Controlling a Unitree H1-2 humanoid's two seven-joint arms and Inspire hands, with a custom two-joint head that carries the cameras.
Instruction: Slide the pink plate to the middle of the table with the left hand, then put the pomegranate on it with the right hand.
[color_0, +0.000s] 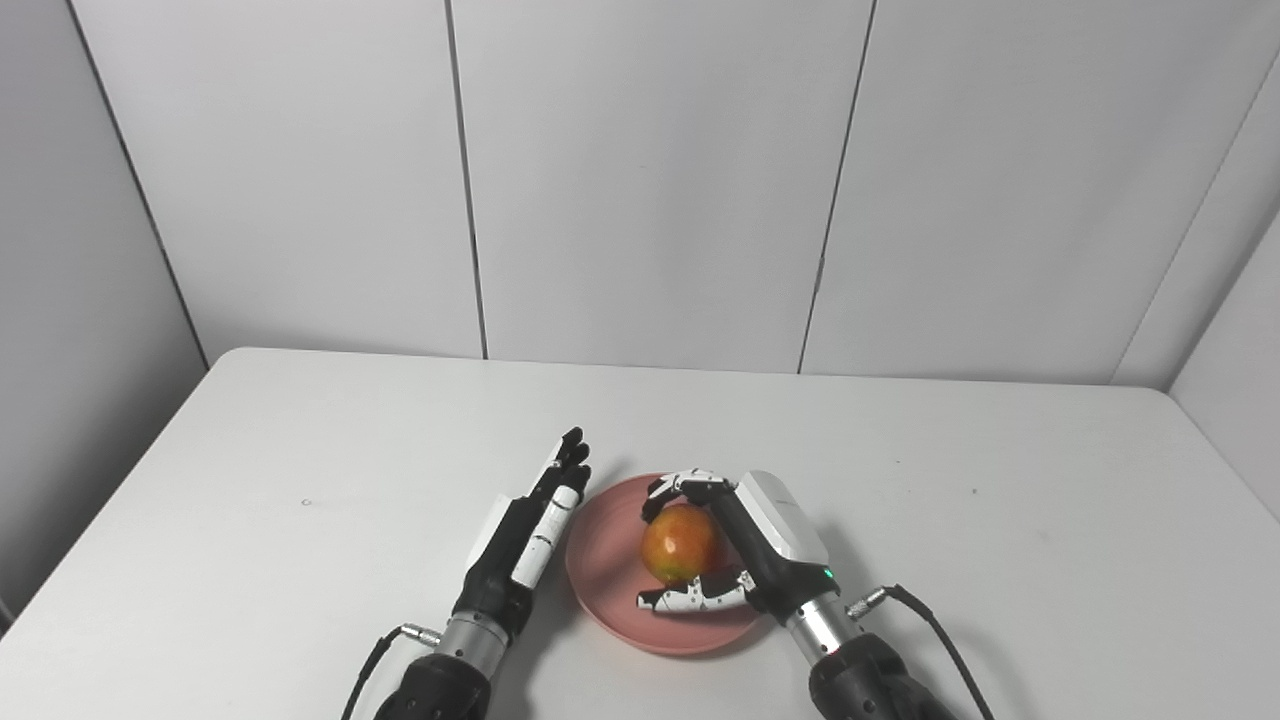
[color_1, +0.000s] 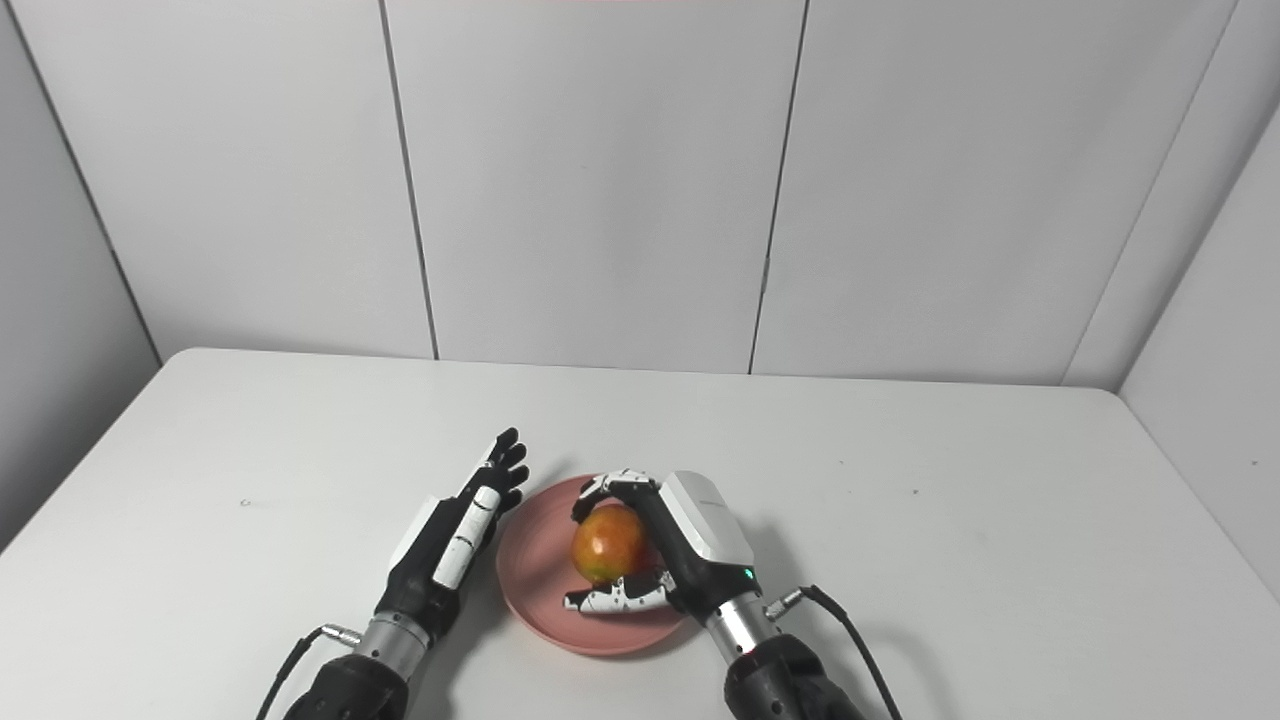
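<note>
A pink plate (color_0: 600, 560) lies on the white table near the front, about at mid-width. An orange-red pomegranate (color_0: 680, 542) sits over the plate's middle, and my right hand (color_0: 745, 545) is shut on it, fingers curled over its top and thumb under its front. Whether the fruit rests on the plate I cannot tell. My left hand (color_0: 535, 525) is held open, thumb side up, just left of the plate, fingers stretched forward beside its rim and holding nothing.
The white table (color_0: 300, 480) reaches to grey wall panels at the back and on both sides. A black cable (color_0: 930, 625) loops off my right wrist, and another trails from the left wrist.
</note>
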